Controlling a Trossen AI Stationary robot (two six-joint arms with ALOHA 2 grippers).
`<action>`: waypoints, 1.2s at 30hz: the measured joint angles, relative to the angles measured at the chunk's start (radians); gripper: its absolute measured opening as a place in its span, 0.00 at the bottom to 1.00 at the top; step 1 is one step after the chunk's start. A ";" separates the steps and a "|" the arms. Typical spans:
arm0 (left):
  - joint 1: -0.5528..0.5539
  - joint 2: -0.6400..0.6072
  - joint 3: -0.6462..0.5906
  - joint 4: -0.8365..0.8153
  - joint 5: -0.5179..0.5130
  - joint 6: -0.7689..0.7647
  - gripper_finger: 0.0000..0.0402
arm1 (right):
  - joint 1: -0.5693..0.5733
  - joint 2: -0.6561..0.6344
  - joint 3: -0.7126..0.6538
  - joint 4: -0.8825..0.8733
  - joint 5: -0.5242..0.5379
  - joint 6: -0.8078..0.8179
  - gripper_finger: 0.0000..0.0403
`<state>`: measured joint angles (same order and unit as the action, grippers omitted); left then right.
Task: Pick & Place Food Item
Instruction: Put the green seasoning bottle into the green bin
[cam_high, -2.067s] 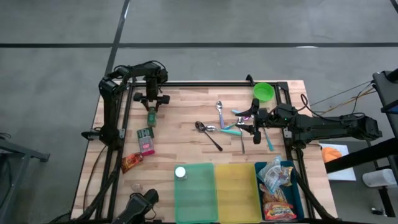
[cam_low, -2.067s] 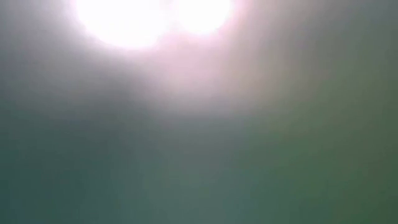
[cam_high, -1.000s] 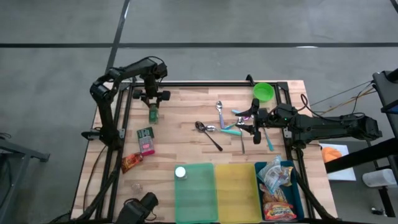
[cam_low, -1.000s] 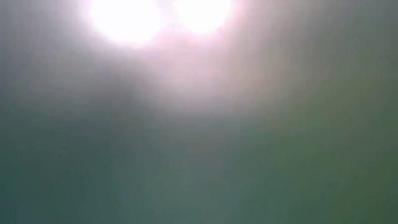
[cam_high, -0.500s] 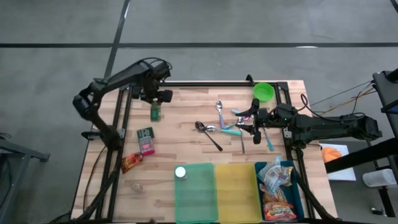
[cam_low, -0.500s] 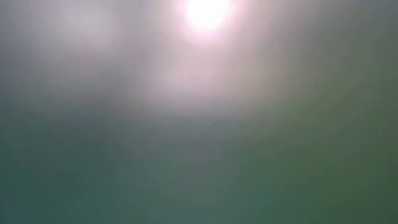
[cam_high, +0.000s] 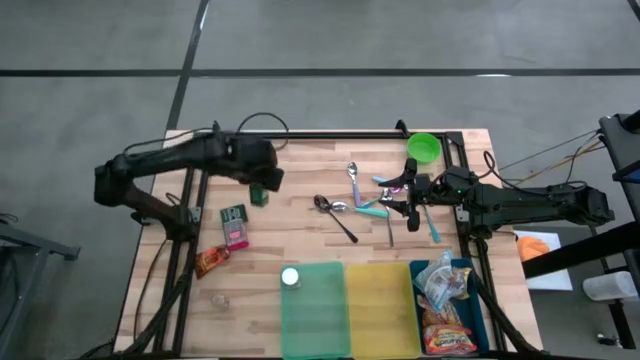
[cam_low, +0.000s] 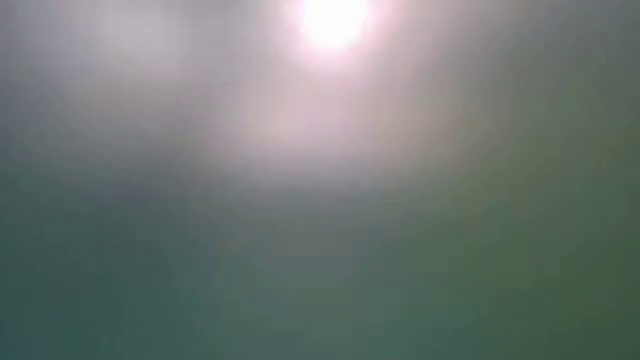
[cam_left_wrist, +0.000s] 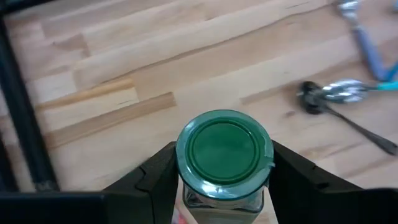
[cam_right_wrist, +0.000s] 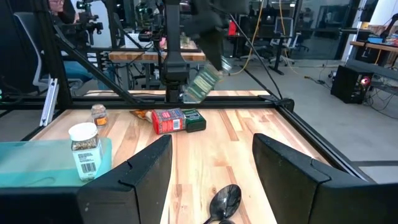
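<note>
Arms: 2 – both over the wooden surface (cam_high: 300, 225).
Left gripper (cam_left_wrist: 221, 177): pinching 1 spice jar (cam_left_wrist: 222, 163) – fingers on either side of it.
Jar look: clear glass, round green lid, label on side.
Jar spot: held tilted off the surface, near the back-left part.
Right gripper (cam_right_wrist: 211, 186): spread, holding nothing, raised over the utensils (cam_high: 372, 203).
Bins (cam_high: 315, 325): 3 at front – green, yellow, blue.
2nd jar (cam_high: 290, 278): white lid, in green bin.
Packets (cam_high: 233, 226): 3 on left side.

Clear glass jar (cam_left_wrist: 222, 163) with matt green plastic lid between the left gripper (cam_left_wrist: 222, 186) fingers; beyond, pale smooth wooden table (cam_left_wrist: 124, 74), shiny metal spoon (cam_left_wrist: 339, 93).
</note>
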<state>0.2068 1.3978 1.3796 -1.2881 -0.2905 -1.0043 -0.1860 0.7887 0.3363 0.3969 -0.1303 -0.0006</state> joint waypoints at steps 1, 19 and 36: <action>-0.039 -0.008 0.000 0.011 -0.022 -0.016 0.47 | 0.000 0.000 0.000 0.000 0.000 0.000 0.55; -0.681 -0.021 0.000 0.251 -0.343 -0.087 0.47 | 0.000 0.000 0.000 0.000 0.000 0.000 0.55; -0.995 0.182 0.000 0.556 -0.511 -0.063 0.50 | 0.000 0.000 0.000 0.000 0.000 0.000 0.55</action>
<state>-0.7885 1.5795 1.3796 -0.7321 -0.8011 -1.0677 -0.1860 0.7887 0.3363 0.3973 -0.1307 -0.0006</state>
